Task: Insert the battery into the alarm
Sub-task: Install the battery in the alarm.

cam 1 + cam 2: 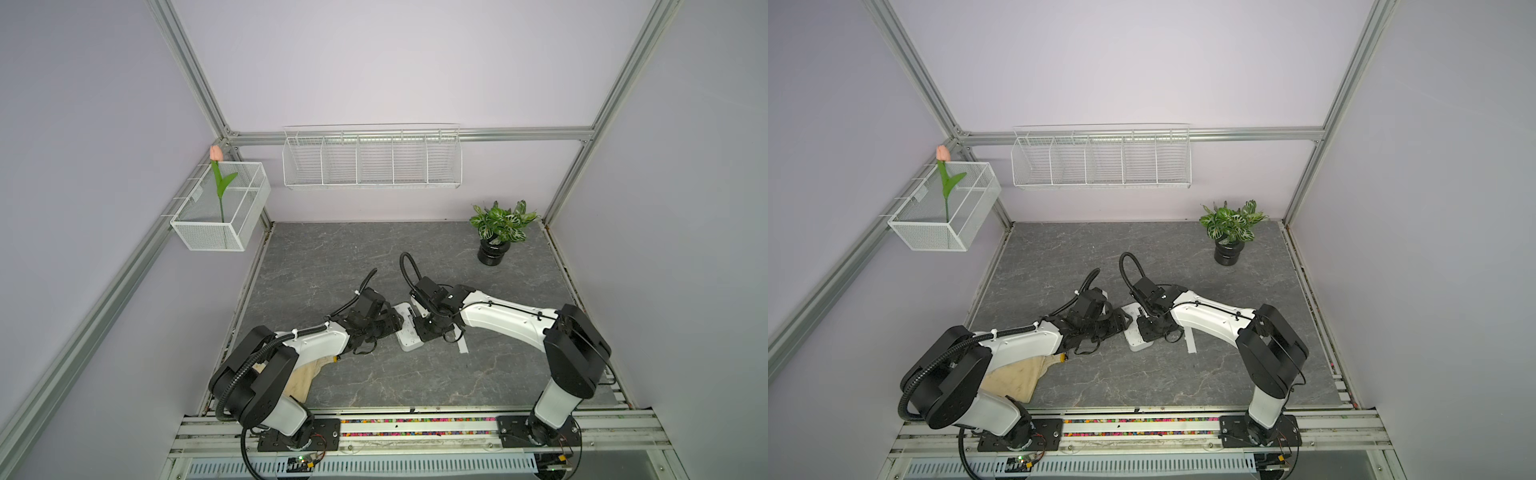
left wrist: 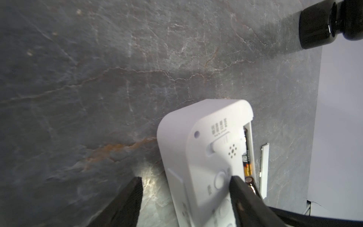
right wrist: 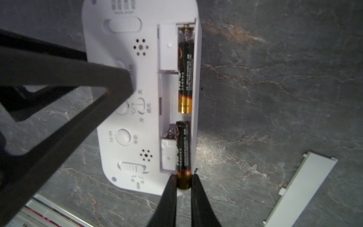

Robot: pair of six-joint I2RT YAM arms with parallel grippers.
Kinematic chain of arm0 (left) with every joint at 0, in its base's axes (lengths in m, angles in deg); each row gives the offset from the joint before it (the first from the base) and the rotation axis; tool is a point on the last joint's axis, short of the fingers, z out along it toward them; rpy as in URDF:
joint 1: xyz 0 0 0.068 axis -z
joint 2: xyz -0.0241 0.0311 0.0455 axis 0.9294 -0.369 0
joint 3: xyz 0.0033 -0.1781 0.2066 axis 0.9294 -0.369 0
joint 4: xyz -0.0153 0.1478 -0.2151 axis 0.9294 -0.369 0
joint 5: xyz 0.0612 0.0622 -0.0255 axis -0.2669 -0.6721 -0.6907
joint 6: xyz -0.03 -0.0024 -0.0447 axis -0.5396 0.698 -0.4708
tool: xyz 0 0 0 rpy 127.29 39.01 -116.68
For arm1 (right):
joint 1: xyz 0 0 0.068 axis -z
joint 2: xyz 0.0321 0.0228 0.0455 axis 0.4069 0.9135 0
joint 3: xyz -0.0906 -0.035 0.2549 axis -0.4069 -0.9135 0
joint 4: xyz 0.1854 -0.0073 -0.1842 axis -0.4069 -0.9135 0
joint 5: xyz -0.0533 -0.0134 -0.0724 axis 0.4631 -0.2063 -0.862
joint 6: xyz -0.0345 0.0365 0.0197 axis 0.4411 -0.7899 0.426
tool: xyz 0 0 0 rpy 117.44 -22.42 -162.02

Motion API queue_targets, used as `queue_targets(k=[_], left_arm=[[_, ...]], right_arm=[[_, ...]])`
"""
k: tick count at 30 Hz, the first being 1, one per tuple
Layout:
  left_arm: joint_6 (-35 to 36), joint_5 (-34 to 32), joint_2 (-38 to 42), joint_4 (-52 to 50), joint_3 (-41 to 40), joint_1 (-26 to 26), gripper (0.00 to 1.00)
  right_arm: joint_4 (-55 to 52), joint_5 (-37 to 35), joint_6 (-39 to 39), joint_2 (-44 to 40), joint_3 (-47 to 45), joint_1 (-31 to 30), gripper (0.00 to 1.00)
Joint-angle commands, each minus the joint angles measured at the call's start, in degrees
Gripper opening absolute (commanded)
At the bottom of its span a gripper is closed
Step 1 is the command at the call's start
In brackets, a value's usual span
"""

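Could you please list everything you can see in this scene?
alarm: one, white, back up, mid-table.
seated battery: one, black and gold, in the alarm's slot.
held battery: one, black and gold, partly in the slot, gold end sticking out.
cover strip: one, white, on the table beside the alarm.
potted plant: one, green in a black pot, far corner.
cloth: one, beige, under the left arm.
mesh basket: one, white, side wall, holding a pink tulip.
wire rack: one, white, back wall.
table: one, grey marbled.
left claw: black, open, one finger over the alarm's back.
right claw: black, shut on the held battery.
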Motion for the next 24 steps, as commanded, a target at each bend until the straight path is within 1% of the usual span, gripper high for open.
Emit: queue_targets(k=[1, 4, 7, 18, 24], left_arm=[[0.7, 0.2, -1.6, -2.1, 0.5, 0.7, 0.71], [0.7, 0.4, -2.0, -2.0, 0.5, 0.8, 0.71], [0.6, 0.7, -2.5, -1.6, 0.4, 1.3, 0.71], [0.4, 0.8, -3.4, -1.3, 0.5, 2.6, 0.70], [0.4, 1.1, -3.2, -1.3, 0.6, 2.8, 0.70]], right_arm=[[-0.1, -0.9, -0.4, 1.5, 1.1, -0.4, 0.16], [-0.1, -1.0, -0.3, 1.9, 1.6, -0.3, 0.14], [0.0, -1.0, 0.1, 2.4, 2.1, -0.3, 0.10], [-1.0, -0.1, 1.6, 5.1, 4.0, 0.2, 0.10], [-1.1, 1.3, 2.2, 5.2, 4.1, 0.3, 0.11]])
